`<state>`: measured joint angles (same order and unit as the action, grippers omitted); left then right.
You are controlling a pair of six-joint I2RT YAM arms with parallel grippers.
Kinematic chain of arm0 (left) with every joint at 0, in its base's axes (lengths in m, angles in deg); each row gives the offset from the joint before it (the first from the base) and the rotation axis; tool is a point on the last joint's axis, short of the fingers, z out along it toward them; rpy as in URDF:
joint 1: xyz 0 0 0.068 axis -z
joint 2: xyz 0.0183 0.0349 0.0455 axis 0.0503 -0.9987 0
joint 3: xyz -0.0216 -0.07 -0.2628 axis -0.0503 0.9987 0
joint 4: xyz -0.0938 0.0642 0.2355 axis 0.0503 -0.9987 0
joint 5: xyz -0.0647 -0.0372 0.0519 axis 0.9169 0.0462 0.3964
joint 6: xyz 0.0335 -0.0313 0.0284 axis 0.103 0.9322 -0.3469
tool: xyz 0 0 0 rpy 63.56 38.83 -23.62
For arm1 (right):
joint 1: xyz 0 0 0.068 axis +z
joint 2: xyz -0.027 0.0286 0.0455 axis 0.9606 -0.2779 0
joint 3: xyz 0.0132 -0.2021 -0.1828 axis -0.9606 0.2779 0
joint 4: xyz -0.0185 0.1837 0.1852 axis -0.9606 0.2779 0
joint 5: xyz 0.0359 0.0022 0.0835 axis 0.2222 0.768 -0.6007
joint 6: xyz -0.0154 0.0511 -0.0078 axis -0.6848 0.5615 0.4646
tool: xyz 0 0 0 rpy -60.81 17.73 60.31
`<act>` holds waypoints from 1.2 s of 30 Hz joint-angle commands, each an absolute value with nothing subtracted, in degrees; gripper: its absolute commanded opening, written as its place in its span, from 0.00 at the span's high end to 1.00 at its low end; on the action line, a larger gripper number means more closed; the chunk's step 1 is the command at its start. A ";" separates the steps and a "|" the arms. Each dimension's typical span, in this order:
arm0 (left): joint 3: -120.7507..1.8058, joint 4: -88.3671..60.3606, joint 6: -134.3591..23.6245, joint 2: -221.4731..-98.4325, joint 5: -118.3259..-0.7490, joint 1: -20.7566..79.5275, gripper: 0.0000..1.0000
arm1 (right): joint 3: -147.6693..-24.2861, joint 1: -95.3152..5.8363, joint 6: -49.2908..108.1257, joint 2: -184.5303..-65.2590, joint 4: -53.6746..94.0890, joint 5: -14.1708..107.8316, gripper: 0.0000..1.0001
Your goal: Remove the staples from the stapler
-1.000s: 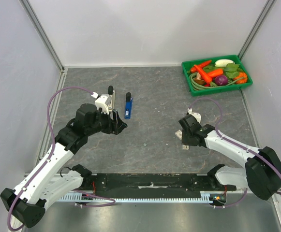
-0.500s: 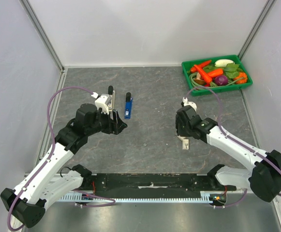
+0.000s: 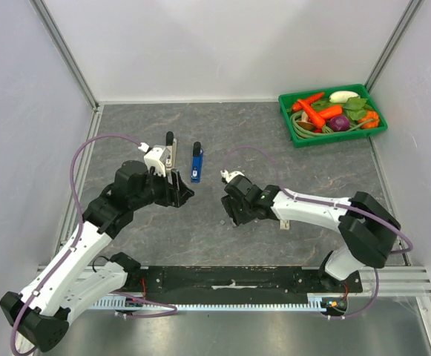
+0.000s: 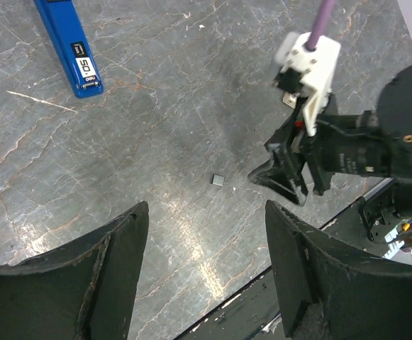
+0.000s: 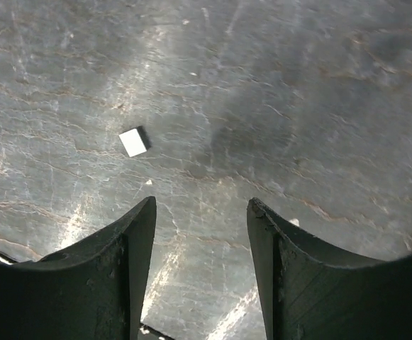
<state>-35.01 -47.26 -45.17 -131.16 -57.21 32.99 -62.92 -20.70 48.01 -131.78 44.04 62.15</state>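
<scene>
At ten o'clock on the desk (image 3: 237,133), out toward the left edge, the stapler (image 3: 173,152), apparently lying closed with its black cap showing. Just at its three o'clock, a blue bar (image 3: 196,162) marked 50, apart from it. Parked at the stapler's six o'clock, the left claw (image 3: 179,191), fingers spread wide with nothing between them. Likely kept there so as to steady or reopen the stapler at need. Reaching in low near the desk's middle, the right claw (image 3: 232,210), likewise spread and empty, tips aimed down at the stone. A tiny silvery square (image 5: 133,142) at about eleven o'clock from the gap in the wrist view, not yet between the tips. Probably a loose clump of staples, hence the low, open approach: to straddle it before closing. Off at this claw's three o'clock, the end of another pale stapler (image 3: 283,221), partly hidden under the arm. Far off at one o'clock, a green bin (image 3: 285,117) of toy vegetables, no part of this job. Judging by the piece outside the stapler, unloading well along; cannot tell about any staples left in the rail. Worth shifting over the square before closing; easy to flick so small and flat a piece across hard stone.
</scene>
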 commanded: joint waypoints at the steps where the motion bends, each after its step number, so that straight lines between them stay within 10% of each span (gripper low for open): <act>1: -35.12 -45.99 -46.29 -129.72 -58.31 33.21 0.28 | -66.77 -20.08 39.76 -135.30 38.60 57.82 0.38; 13: -34.85 -45.81 -46.03 -128.14 -59.54 33.12 0.07 | -70.46 -16.65 32.89 -142.42 35.26 54.82 0.37; 36: -34.68 -45.73 -45.85 -127.09 -60.77 33.12 0.07 | -71.87 -14.36 32.18 -146.91 37.63 62.73 0.54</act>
<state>-34.70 -47.26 -45.30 -127.81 -60.25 32.99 -70.31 -14.82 32.97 -145.74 36.85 61.06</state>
